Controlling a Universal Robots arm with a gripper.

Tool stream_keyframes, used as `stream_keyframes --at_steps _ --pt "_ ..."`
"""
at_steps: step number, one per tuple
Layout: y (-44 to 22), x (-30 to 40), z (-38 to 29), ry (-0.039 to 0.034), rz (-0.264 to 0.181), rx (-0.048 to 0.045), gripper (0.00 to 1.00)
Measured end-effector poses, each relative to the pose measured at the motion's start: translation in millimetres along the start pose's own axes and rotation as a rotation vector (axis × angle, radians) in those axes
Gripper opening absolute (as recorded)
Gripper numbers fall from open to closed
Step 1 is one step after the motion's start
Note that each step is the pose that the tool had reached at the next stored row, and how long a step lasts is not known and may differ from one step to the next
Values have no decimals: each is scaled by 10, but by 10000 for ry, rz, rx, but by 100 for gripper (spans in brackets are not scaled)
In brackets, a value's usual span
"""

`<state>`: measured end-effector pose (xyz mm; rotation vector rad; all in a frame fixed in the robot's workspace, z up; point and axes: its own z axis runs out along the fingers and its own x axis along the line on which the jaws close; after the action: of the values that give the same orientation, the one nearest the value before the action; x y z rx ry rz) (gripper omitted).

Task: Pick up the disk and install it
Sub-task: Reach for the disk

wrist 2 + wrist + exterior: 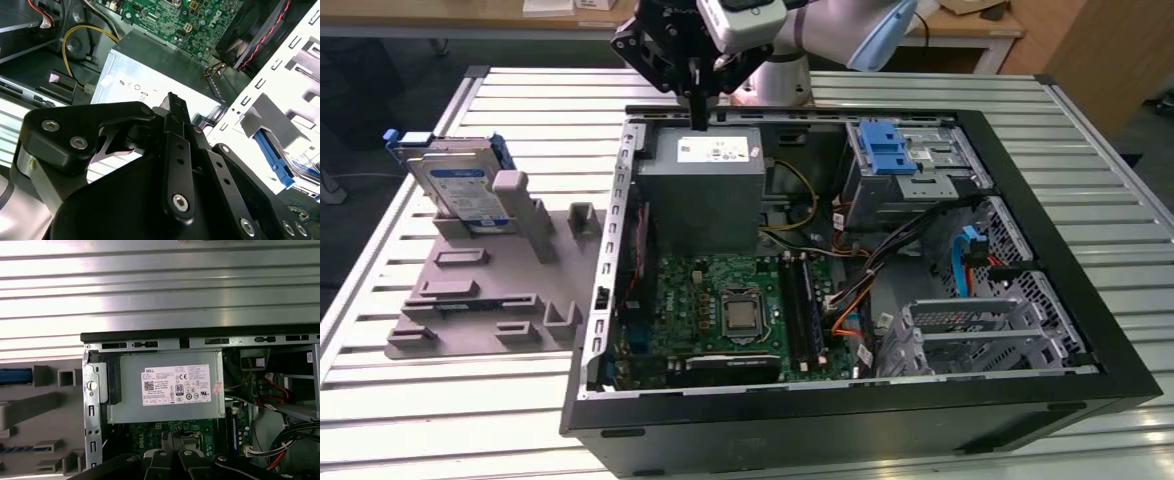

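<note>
The disk (464, 186), silver-grey with a white-and-blue label and a blue bracket, stands upright in a grey fixture (480, 295) on the exterior view's left, outside the computer case. My gripper (700, 118) hangs over the case's far edge, just above the grey power-supply box (707, 190), well to the right of the disk. Its fingers are pressed together with nothing between them, as both wrist views show at the fingertips (172, 440) (172, 100). A blue edge of the disk (15, 376) appears in the first wrist view.
The open black computer case (1067, 250) holds a green motherboard (720, 310), loose cables and a metal drive cage with a blue latch (897, 155) at its far right. A second metal cage (974, 330) sits near the front right. Everything rests on a slatted metal table (427, 400).
</note>
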<state>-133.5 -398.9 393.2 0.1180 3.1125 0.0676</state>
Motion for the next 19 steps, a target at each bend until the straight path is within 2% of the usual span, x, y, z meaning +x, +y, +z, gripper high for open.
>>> stream_keyframes --at_steps 5,9,19 --pt "10 42 0 0 0 1 11" --pt "42 71 0 0 -1 1 11" --pt "56 87 1 0 1 0 11"
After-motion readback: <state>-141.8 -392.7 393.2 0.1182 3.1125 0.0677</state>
